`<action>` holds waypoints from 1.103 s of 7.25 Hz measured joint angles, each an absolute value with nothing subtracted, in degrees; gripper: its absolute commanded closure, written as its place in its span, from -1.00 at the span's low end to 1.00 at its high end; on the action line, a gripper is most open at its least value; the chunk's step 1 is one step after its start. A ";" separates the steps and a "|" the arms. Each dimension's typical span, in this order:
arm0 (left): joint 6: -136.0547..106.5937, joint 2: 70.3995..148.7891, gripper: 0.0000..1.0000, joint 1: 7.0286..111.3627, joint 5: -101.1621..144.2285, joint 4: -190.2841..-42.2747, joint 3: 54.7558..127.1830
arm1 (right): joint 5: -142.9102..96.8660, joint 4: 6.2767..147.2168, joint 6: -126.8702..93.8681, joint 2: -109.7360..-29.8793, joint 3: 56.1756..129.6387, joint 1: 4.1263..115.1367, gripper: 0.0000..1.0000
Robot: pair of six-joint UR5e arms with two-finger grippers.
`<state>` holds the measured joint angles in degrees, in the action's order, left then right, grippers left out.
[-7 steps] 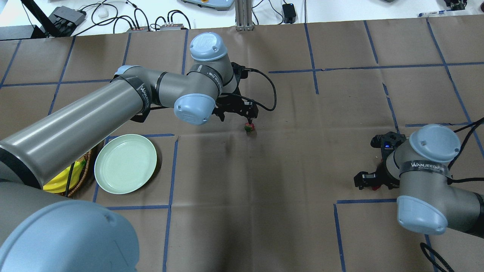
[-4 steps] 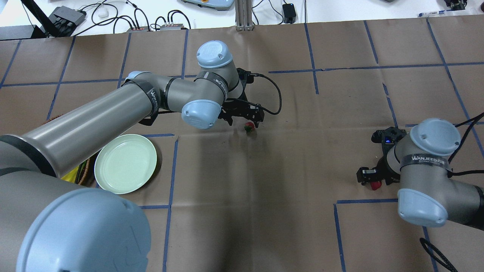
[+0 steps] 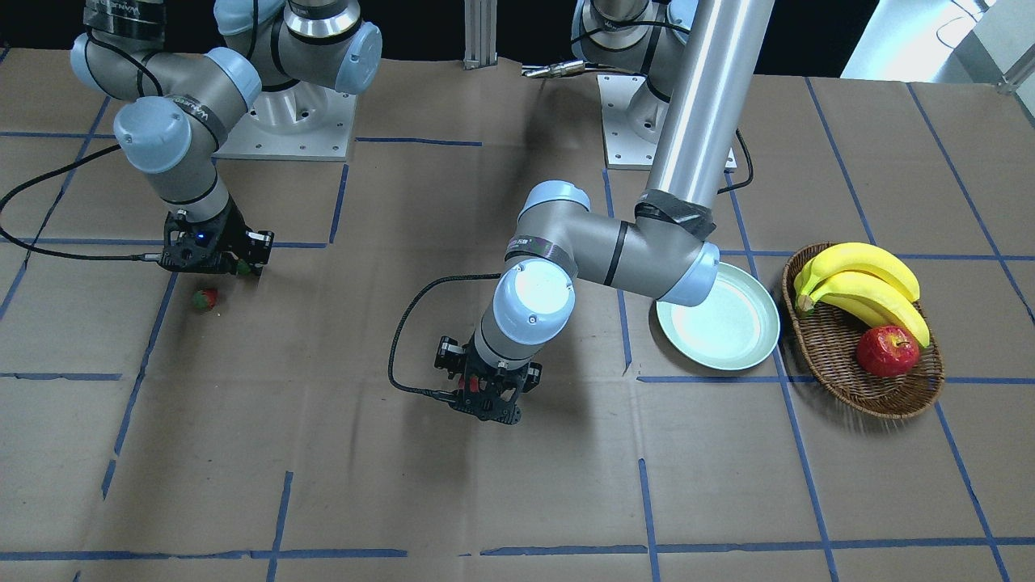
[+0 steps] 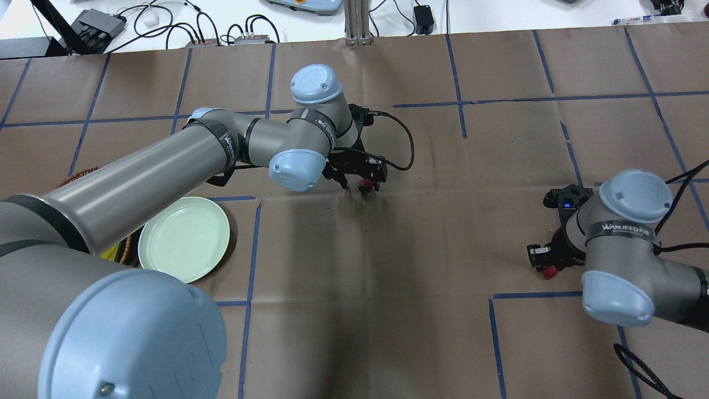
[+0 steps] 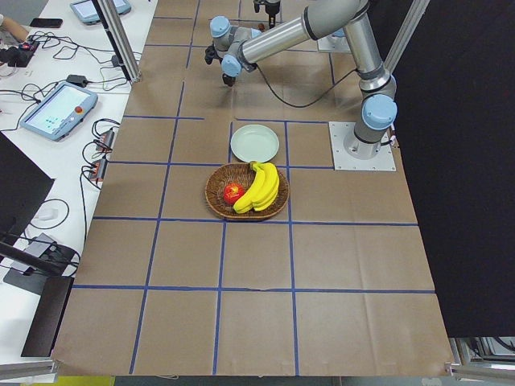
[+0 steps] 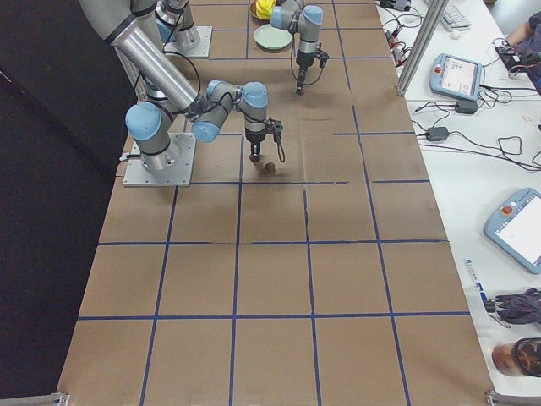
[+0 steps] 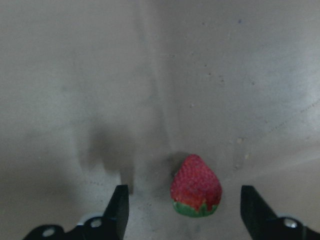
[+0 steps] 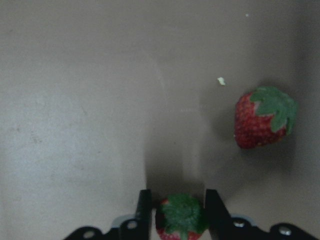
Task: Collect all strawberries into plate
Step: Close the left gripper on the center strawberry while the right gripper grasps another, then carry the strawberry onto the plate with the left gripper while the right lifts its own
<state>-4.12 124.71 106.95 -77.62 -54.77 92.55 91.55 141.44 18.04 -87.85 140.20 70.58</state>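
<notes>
Strawberry, small, red, green-capped (image 7: pixel 196 186), sits off-centre inside my open left hand (image 7: pixel 185 196): closing may flick it away; right hand (image 8: pixel 178 199) grips a second berry (image 8: pixel 181 216).

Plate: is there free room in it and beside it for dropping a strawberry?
The plate is empty. Bare paper runs from its rim toward the left gripper and across to the right gripper. It is crowded on the basket side, and the left arm passes above one edge.
</notes>
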 measured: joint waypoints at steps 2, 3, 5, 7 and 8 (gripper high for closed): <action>-4.13 124.73 1.00 106.81 -77.61 -54.76 92.40 | 91.71 141.14 18.03 -87.82 140.22 70.59 0.79; -4.11 124.68 1.00 106.65 -77.63 -54.77 92.07 | 91.74 141.04 18.02 -87.82 140.15 70.60 0.91; -3.08 123.43 1.00 106.20 -78.30 -54.97 91.54 | 91.64 140.91 17.94 -88.22 139.16 70.60 0.91; 3.93 116.92 1.00 103.62 -87.36 -59.64 93.88 | 91.49 137.85 17.86 -88.73 134.61 70.98 0.91; 9.02 112.19 1.00 101.20 -92.47 -62.41 97.26 | 91.05 132.98 17.63 -88.59 129.96 71.54 0.91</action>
<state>9.02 112.19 101.20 -92.47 -62.41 97.26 91.05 132.98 17.63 -88.59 129.96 71.54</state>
